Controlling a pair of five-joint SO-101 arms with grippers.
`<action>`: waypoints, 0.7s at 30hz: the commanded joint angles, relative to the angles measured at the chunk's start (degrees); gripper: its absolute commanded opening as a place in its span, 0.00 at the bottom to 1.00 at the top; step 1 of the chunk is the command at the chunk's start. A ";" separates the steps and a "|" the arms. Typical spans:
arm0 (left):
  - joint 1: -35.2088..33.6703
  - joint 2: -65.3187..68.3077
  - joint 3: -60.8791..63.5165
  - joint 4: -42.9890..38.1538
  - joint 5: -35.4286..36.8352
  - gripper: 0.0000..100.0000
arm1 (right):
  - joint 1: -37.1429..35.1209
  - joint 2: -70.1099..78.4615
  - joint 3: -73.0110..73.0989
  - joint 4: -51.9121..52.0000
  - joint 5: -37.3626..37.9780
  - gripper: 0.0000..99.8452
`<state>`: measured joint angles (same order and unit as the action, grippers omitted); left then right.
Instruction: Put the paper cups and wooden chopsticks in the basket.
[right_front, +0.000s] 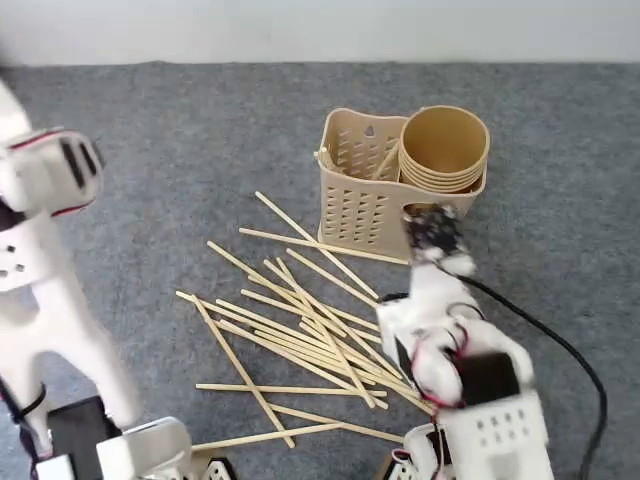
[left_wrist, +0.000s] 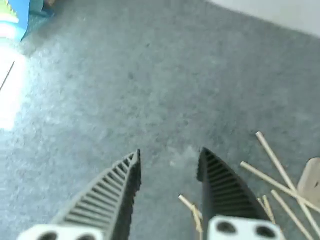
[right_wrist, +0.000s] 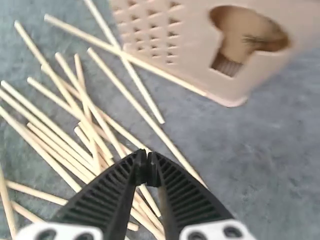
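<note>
Right wrist view, nearest item: right gripper (right_wrist: 147, 161), black ribbed fingers pressed together tip to tip, held above the scattered pale wooden chopsticks (right_wrist: 75, 115) that are spread over the grey carpeted table (right_wrist: 260, 150). Beyond these is listed a beige perforated plastic basket (right_wrist: 170, 40), with one chopstick laid against its base. Within it, a stack of tan paper cups (right_front: 444, 148) is seated upright in the compartment nearer the right arm. Recorded separately: left gripper (left_wrist: 170, 155), fingers about half open over the carpet, a few chopstick ends just beside one finger.
</note>
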<state>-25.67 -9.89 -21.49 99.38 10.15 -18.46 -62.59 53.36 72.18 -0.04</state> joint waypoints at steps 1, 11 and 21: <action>-2.81 -4.57 7.08 0.97 -4.66 0.08 | -4.18 8.75 -2.99 -4.70 1.41 0.02; -6.24 -16.53 33.10 -7.47 -11.87 0.07 | -12.70 34.24 -18.46 -5.41 0.79 0.13; -6.24 -34.11 60.09 -20.22 -11.87 0.08 | -16.31 53.67 -30.59 -12.18 0.44 0.13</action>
<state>-31.65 -38.37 33.89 82.86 -1.19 -34.29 -12.13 27.60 62.59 0.84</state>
